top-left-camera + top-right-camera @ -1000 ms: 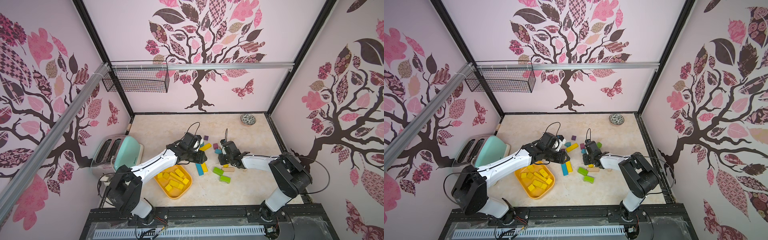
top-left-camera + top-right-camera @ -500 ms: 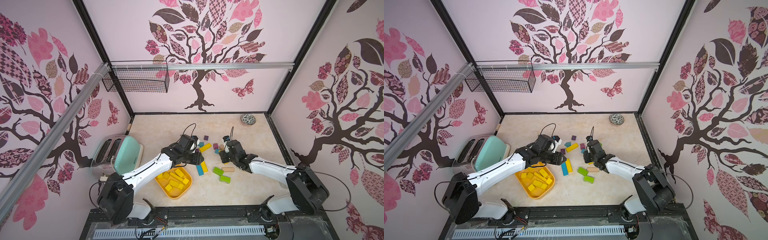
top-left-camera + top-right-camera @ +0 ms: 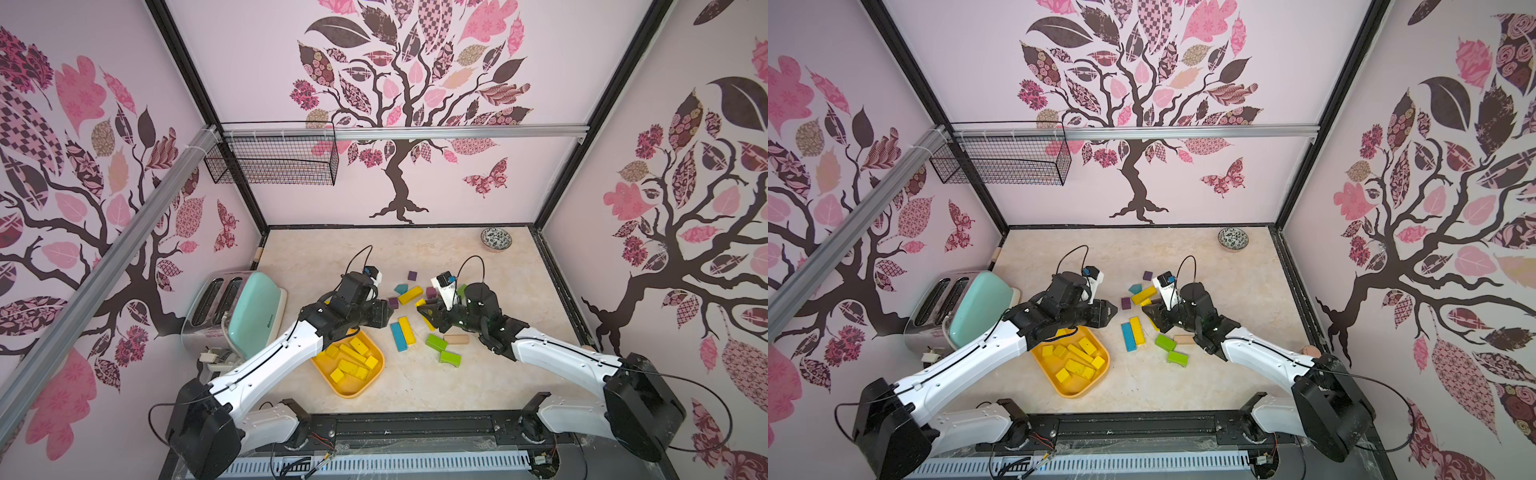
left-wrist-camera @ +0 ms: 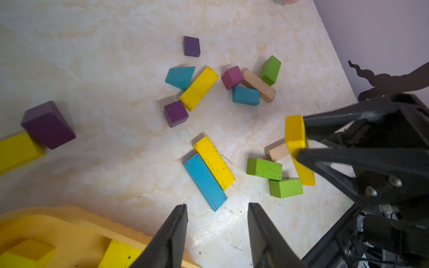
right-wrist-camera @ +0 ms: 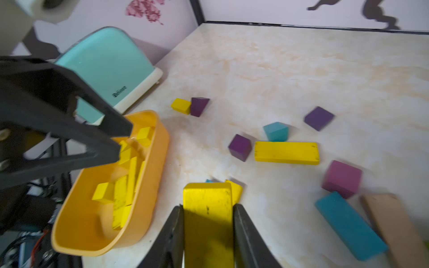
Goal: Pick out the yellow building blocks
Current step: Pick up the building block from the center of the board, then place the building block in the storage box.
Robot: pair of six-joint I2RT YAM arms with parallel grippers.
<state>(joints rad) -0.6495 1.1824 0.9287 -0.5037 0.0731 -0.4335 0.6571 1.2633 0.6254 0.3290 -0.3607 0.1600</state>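
Observation:
My right gripper (image 5: 207, 206) is shut on a long yellow bar (image 5: 207, 197), which it holds tilted well above the table; the same bar (image 3: 428, 322) shows in a top view. My left gripper (image 4: 217, 205) is open and empty, hovering over bare table beside the orange-yellow tray (image 3: 353, 390). Several yellow building blocks (image 3: 353, 357) lie in that tray. On the table, one yellow bar (image 4: 199, 88) lies among purple and teal blocks. Another yellow bar (image 4: 214, 162) lies against a blue bar (image 4: 205, 182). A third yellow block (image 4: 16, 150) touches a purple block.
Green blocks (image 3: 435, 343), pale wooden blocks (image 3: 457, 339), and purple, magenta and teal blocks lie around the right gripper. A toaster (image 3: 216, 307) with a mint cover (image 3: 253, 311) stands at the left wall. A patterned bowl (image 3: 496, 239) sits at the back right. A wire basket (image 3: 270, 160) hangs high.
The right gripper has shifted left toward the tray with the yellow bar between its jaws. The left gripper has drawn back slightly toward the tray, still open.

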